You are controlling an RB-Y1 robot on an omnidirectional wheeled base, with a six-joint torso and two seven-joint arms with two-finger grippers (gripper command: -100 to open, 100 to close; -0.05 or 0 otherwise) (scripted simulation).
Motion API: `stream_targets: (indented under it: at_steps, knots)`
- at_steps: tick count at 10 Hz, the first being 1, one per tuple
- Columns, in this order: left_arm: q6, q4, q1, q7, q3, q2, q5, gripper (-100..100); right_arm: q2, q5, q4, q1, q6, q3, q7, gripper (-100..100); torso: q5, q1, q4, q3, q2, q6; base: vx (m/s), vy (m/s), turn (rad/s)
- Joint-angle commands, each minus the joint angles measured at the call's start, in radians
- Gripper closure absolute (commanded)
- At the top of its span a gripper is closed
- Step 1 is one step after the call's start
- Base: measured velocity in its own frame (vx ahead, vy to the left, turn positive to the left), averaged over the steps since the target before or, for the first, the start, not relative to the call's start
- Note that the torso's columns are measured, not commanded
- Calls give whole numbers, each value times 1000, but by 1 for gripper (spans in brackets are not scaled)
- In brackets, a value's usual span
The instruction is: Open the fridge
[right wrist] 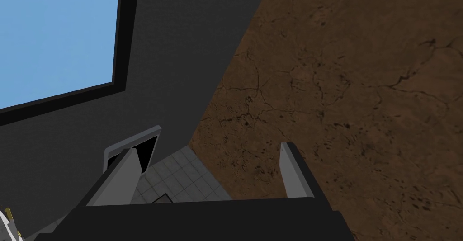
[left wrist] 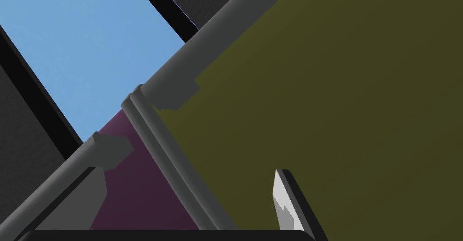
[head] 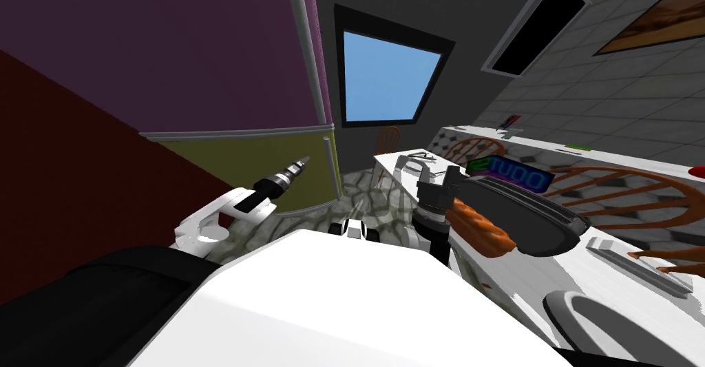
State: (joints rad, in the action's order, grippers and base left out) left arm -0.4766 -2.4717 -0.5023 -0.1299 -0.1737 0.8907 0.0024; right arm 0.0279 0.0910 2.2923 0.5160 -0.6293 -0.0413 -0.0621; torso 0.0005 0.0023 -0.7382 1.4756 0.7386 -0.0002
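Olive, flat and close: that's the fridge's olive door (left wrist: 339, 93), right off the tip of the left gripper (left wrist: 185, 169). I'm on the reach-in step, with nothing gripped yet. The jaws are spread wide and empty. The light finger (left wrist: 285, 202) hangs in front of the olive face, and I can't tell whether it touches or clears it.

Running up between the jaws is the grey trim bar (left wrist: 172, 161) that divides the olive door from the purple door (left wrist: 135, 184). Just past the jaws, where that bar ends, two grey handles begin. The lower handle (left wrist: 217, 39) runs off along the olive edge on the light finger's side. The upper handle (left wrist: 54, 186) goes the other way, by the darker finger.

From the head camera, the left gripper (head: 303, 160) is near the fridge (head: 172, 53), in front of the olive door (head: 234, 156) close to its handle edge.

My call on the next move: pick one handle, shift sideways until it lies between the jaws, and turn the wrist so they straddle the bar. Then clamp and pull.

The right gripper (right wrist: 205, 147) is out of this, jaws parted and holding nothing. It points up beside the white bench (head: 509, 266), well apart from the fridge. Farthest out beyond the left jaws is the blue window (left wrist: 68, 48).
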Motion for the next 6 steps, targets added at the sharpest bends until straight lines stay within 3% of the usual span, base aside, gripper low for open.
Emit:
stream_targets:
  at_steps: [1, 6]
  knots:
    - [-36, 18, 23, -6, -34, 3, 7, -100, 0, 0, 0, 0, 0, 0, 0, 0, 0, 0, 0, -1, 1, 0, 243, -118, 3]
    - [-97, 62, 65, -17, -96, 8, 22, -100, 0, 0, 0, 0, 0, 0, 0, 0, -1, -5, -1, -2, 2, 0, 211, -122, 3]
